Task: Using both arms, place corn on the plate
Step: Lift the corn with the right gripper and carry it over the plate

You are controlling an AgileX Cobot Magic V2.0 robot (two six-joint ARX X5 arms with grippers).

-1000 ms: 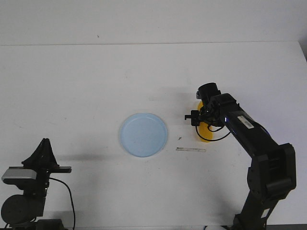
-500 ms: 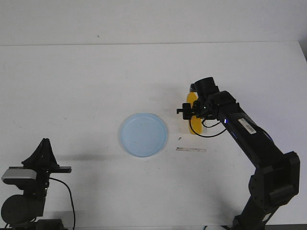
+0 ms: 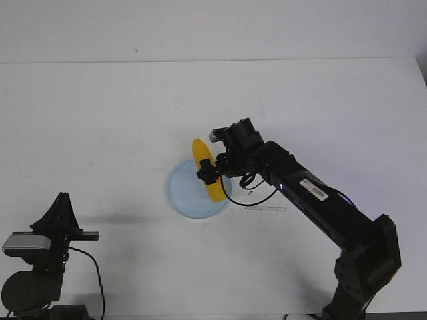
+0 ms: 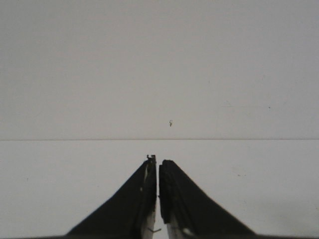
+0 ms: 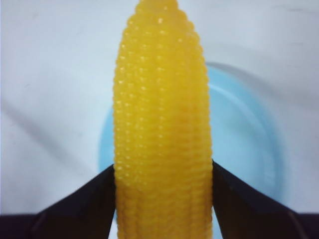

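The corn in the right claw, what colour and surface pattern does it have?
The corn is bright yellow with rows of small bumpy kernels; the right wrist view shows it best.

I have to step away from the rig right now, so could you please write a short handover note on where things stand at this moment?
Right gripper: shut on the corn, fingers clamping both sides of the cob, holding it over the plate.
Left gripper: shut and holding nothing, parked at the near left of the table, far from the plate.
Done: the corn is picked up and brought above the plate.
Left: lower the corn onto the plate, open the right gripper and pull the arm back. Whether the corn already touches the plate cannot be told.
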